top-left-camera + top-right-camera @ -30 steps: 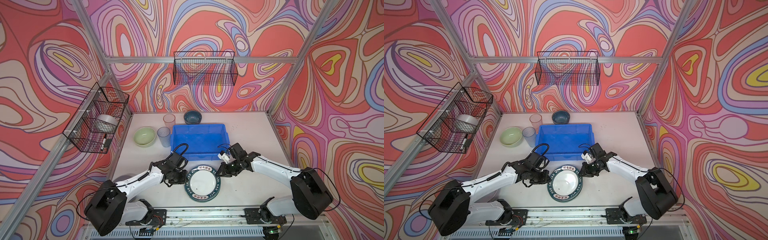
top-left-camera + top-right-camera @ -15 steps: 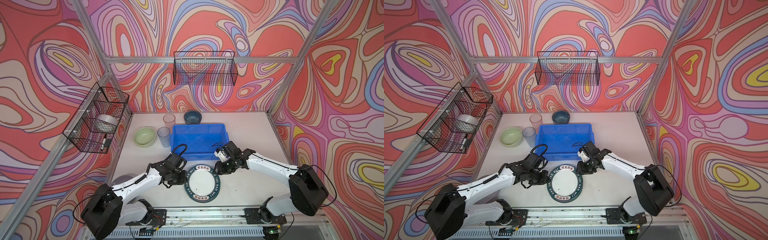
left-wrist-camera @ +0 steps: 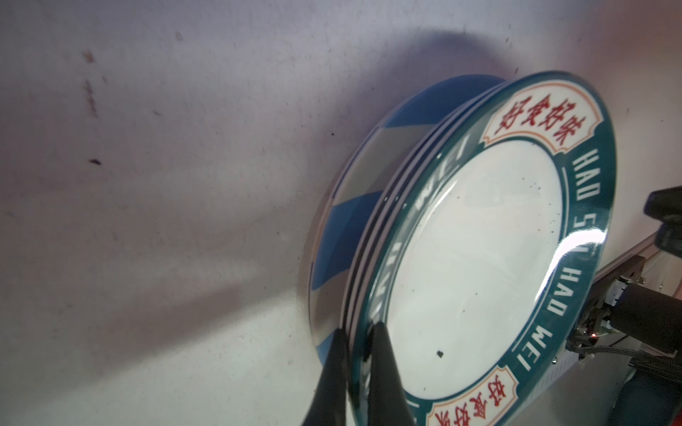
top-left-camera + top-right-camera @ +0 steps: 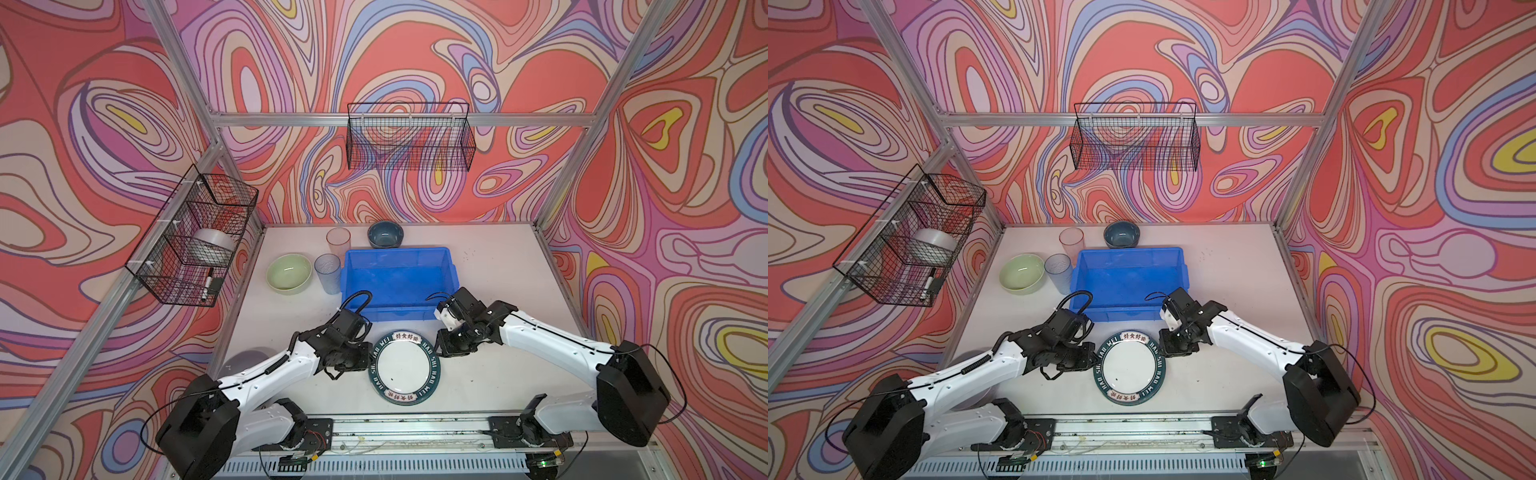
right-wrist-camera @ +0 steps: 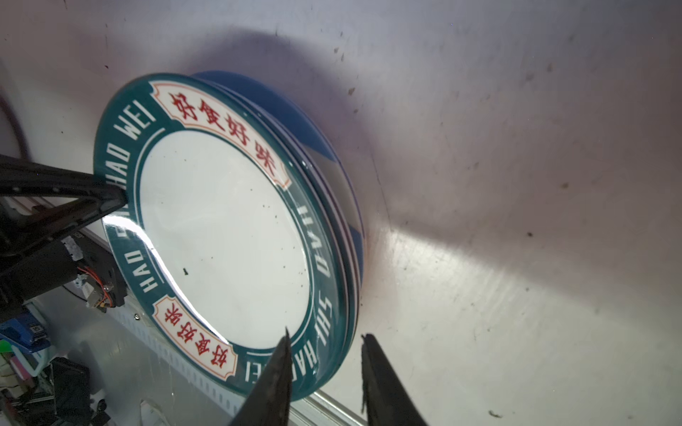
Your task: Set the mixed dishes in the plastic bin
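A green-rimmed lettered plate tops a stack near the table's front, with a blue-and-white striped plate under it. My left gripper is shut on the green-rimmed plate's left rim. My right gripper is open and straddles the stack's right rim, one finger over the plate and one outside it. Behind stands the blue plastic bin. Left of it are a pale green bowl, a bluish tumbler and a pinkish tumbler. A dark bowl sits behind the bin.
A black wire basket holding a white roll hangs on the left wall. Another wire basket hangs on the back wall. The arms' metal rail runs along the table's front edge, just below the plates.
My right gripper has opened and now has its fingers around the stack's right rim. The left gripper and the plates have stayed where they were.
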You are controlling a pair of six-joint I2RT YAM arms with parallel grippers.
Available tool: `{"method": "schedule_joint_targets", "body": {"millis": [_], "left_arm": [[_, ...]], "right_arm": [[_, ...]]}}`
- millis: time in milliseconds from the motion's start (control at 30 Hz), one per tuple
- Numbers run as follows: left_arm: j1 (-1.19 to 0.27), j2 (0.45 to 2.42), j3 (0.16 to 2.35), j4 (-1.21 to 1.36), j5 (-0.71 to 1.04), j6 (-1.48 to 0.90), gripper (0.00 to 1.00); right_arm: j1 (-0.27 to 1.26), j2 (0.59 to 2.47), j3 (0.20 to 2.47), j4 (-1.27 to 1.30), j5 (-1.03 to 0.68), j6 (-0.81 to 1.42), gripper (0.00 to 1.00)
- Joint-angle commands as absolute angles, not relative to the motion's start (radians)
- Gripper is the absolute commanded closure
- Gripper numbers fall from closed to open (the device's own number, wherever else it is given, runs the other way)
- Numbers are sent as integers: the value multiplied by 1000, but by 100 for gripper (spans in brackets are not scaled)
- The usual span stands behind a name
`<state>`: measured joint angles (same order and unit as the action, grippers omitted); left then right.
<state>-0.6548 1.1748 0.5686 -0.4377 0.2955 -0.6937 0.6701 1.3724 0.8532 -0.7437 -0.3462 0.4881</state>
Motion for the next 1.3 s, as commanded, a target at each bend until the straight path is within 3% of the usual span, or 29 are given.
{"method": "schedule_joint_targets", "body": {"millis": [0, 567, 900, 1267], "left_arm": [[-657, 1178, 541, -486, 260, -710, 100], [-657, 1197, 555, -496, 256, -711, 100], [-657, 1184, 546, -507, 246, -715, 100], [-657, 1189, 548, -504, 247, -715, 100]], "right_arm": [[688, 1353, 813, -702, -394, 542, 69], [693, 1371, 756, -597, -445, 564, 74], [693, 1313, 775, -691, -306, 559, 73], [693, 1331, 752, -632, -355, 565, 73]]}}
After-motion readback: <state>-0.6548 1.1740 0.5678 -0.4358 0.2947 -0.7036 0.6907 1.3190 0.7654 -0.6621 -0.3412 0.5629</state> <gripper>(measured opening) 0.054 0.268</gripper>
